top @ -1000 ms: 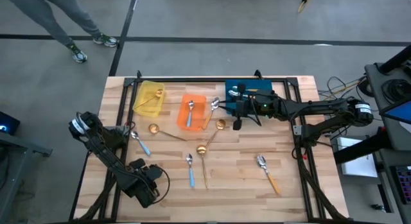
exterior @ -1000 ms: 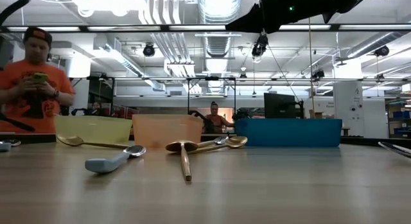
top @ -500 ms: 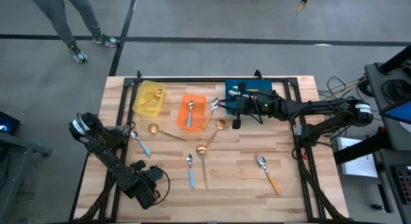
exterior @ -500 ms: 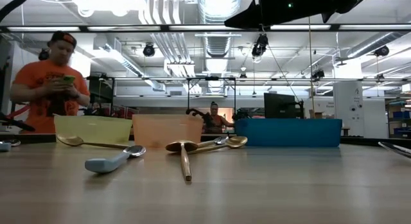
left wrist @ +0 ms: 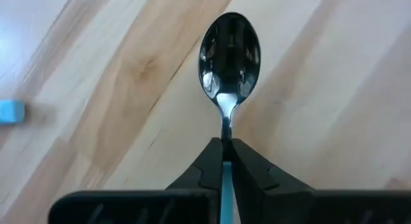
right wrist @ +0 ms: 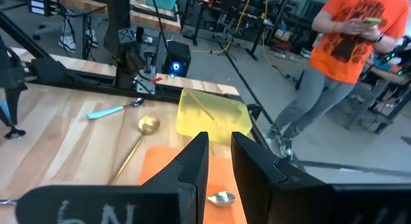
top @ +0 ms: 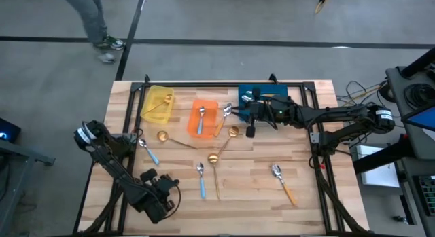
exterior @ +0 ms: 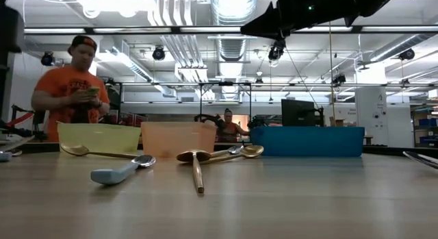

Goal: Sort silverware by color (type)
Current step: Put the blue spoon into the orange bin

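Spoon [left wrist: 229,54] handle sits clenched in the left end effector [left wrist: 225,156], bowl protruding forward.

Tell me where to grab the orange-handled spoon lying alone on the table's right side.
Grip the orange-handled spoon mid-handle, probably coming straight down with the fingers across its narrow width. It lies flat on the wood with nothing crowding it, and the straight handle is easier to hold than the rounded bowl.

I see one blue-handled spoon [left wrist: 228,54] pinched upright-looking over the near-left boards, bowl shining. Blue-handled spoons [top: 201,179] and gold spoons [top: 215,170] lie scattered mid-table; an orange-handled spoon [top: 283,183] lies near right, angled.
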